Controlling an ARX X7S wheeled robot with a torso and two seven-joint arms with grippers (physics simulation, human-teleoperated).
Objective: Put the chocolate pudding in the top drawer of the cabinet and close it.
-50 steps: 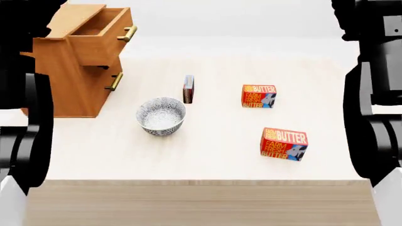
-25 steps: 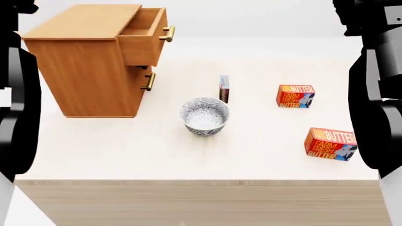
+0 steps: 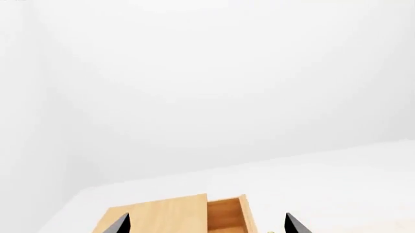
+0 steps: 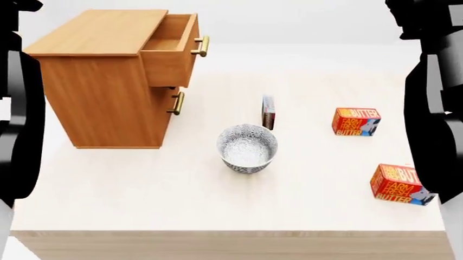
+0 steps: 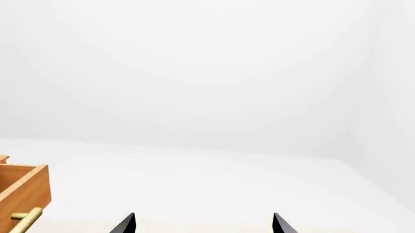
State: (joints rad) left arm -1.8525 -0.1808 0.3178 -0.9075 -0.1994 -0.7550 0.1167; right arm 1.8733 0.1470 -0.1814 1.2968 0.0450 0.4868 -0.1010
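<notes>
Here the cabinet stands at the far left corner of the bench, its top drawer pulled well out toward the middle, brass handle facing right, the inside showing bare wood as far as can be seen. The lower drawer sits shut beneath it. The chocolate pudding stands on its thin edge near the middle of the bench, toward the far edge, apart from everything and untouched. Just nearer the front edge from it is a patterned bowl, upright, close beside the pudding but not touching. Two butter boxes lie toward the right edge: one butter box level with the pudding, the other butter box closer to the front right corner, partly behind the right arm. Both arms are raised at the sides of the head view, the left arm beside the cabinet, neither near the pudding. From the left wrist view, the left fingers show only as two dark tips set wide apart with nothing between them, above the cabinet's top and open drawer. From the right wrist view, the right fingers likewise stand spread wide and hold nothing, with the drawer front at the side.
</notes>
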